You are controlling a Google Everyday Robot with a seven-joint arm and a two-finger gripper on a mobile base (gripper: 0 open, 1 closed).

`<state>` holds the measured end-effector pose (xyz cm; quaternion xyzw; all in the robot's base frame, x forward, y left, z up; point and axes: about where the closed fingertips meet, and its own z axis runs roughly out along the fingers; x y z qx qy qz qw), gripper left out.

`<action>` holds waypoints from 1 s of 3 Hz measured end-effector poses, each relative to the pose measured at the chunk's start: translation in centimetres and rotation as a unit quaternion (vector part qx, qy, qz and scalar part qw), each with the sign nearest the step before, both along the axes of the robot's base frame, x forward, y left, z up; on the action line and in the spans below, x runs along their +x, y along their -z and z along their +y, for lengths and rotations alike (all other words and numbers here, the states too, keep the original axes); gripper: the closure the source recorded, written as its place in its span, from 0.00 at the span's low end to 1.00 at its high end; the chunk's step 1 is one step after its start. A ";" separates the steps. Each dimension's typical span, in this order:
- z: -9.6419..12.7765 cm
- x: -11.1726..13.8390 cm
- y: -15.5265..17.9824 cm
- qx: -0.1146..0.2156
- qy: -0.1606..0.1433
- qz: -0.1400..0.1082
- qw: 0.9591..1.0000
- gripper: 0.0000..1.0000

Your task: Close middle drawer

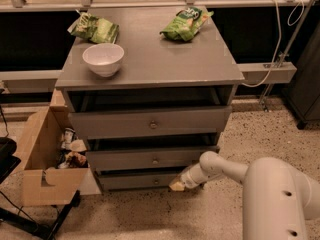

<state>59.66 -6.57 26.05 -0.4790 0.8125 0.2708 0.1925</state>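
The grey cabinet [150,59] has three drawers. The middle drawer [125,160] has a small round knob [155,160] and stands only slightly out, with a dark gap above its front. My gripper [178,185] is low at the cabinet's front right, just below the middle drawer's front and beside the bottom drawer [130,181]. My white arm [220,168] reaches in from the lower right. The top drawer [110,124] sticks out a little.
A white bowl [103,59] and two green snack bags [95,30] [186,24] lie on the cabinet top. An open cardboard box [40,159] with rubbish stands on the floor at the left. A black object [6,160] is at the left edge.
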 end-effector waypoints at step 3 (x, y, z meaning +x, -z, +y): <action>-0.2 3.2 -0.5 -0.001 -0.013 -0.003 1.000 1.00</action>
